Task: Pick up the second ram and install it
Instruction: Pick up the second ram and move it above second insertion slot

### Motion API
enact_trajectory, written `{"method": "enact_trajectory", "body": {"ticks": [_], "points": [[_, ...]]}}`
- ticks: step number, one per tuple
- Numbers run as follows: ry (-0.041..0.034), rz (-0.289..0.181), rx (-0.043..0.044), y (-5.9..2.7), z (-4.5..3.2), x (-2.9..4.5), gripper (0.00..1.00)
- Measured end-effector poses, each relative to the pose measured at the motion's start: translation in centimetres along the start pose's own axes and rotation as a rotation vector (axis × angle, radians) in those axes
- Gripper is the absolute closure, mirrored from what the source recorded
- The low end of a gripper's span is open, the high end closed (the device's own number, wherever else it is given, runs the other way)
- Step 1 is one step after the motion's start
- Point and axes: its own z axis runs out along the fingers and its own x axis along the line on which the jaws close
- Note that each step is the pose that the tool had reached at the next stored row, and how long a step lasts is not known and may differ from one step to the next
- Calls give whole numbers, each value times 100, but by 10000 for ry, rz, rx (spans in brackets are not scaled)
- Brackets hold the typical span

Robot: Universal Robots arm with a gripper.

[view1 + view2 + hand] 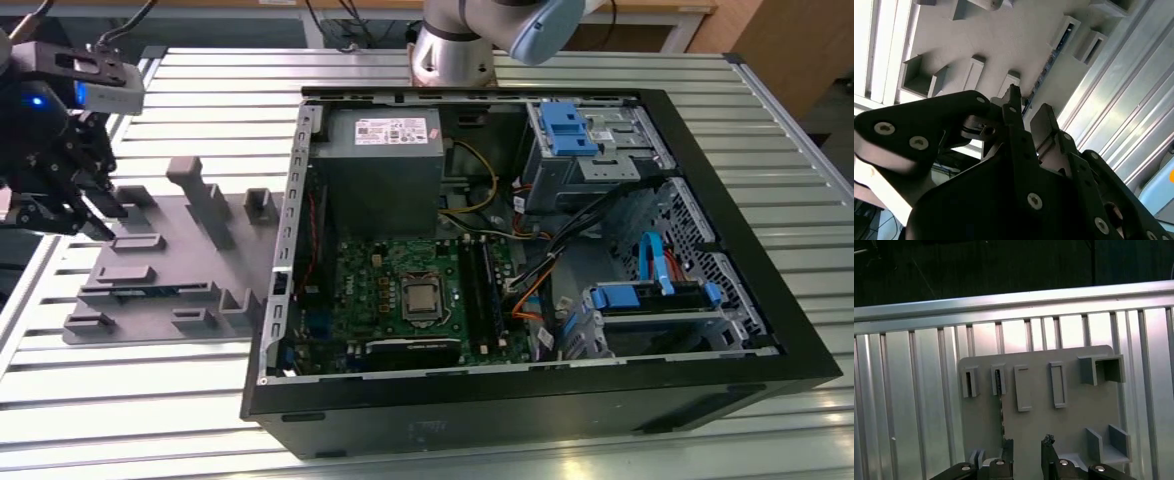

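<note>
The second ram (1001,412) is a thin stick standing on edge in a slot of the grey holder plate (1074,405). In the second wrist view its blue edge (1048,67) runs along the plate just past my fingertips. My gripper (1027,444) hangs above the plate, open, with nothing between its fingers. One fingertip (1007,445) lines up with the near end of the stick, without touching it that I can see. In the exterior view the gripper (74,212) is at the far left, over the holder plate (174,270), well away from the green motherboard (387,275).
An open black PC case (534,400) fills the exterior view's right half, holding the power supply (380,165), blue-tabbed drive cages (587,140), loose cables and black slot rails (481,290). Raised grey blocks (200,195) stand on the holder plate. The table (134,400) is ribbed metal.
</note>
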Motion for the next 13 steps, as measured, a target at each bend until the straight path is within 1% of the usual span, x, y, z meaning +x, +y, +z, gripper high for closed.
{"method": "enact_trajectory", "body": {"ticks": [7, 11, 13], "points": [[-4, -2, 39, 0, 51, 8, 64], [-5, -1, 41, 0, 37, 7, 64], [-5, -1, 40, -1, -20, 6, 64]]}}
